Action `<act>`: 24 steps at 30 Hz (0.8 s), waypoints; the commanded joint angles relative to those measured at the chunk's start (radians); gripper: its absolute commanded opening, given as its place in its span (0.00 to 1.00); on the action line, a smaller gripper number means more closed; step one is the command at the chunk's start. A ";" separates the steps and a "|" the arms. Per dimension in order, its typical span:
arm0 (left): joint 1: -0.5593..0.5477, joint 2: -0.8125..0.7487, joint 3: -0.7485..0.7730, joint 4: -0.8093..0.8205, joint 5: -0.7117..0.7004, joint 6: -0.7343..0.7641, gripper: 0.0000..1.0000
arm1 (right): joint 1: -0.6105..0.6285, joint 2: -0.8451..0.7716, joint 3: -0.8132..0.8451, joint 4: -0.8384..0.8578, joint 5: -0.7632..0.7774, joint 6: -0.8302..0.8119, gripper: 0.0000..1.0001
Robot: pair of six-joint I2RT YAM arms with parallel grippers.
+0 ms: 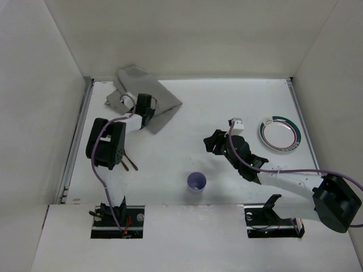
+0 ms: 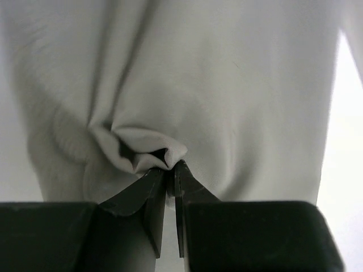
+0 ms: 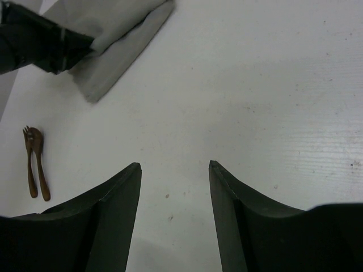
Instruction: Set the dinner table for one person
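Looking out from the near edge of the dinner table (image 1: 227,102), which spreads under both arms, I see a purple cup (image 1: 197,181), then my right gripper (image 3: 174,165) hanging with jaws spread wide over the white surface. Farther back on the left, my left gripper (image 2: 170,168) is pinched tight on a bunched fold of the grey placemat (image 2: 215,85).

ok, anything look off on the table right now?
Yes: the grey placemat is crumpled and skewed at the far-left corner of the dinner table, not lying flat. The left end effector is shut on a bunched fold of it. The plate and cup look normal.
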 commanded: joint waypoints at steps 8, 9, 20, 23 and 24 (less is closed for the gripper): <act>-0.243 0.037 -0.014 0.026 0.219 0.018 0.05 | -0.021 -0.025 0.008 0.035 0.045 -0.008 0.57; -0.244 0.002 -0.059 0.029 0.216 0.034 0.05 | -0.021 -0.023 0.008 0.037 0.047 -0.007 0.57; -0.129 -0.351 -0.372 0.014 0.136 0.172 0.33 | -0.018 0.065 0.048 0.041 0.041 -0.016 0.63; -0.140 -0.403 -0.357 0.025 0.119 0.186 0.40 | -0.010 0.079 0.057 0.041 0.044 -0.031 0.62; -0.145 -0.419 -0.352 0.023 0.107 0.180 0.41 | -0.007 0.079 0.057 0.041 0.045 -0.033 0.62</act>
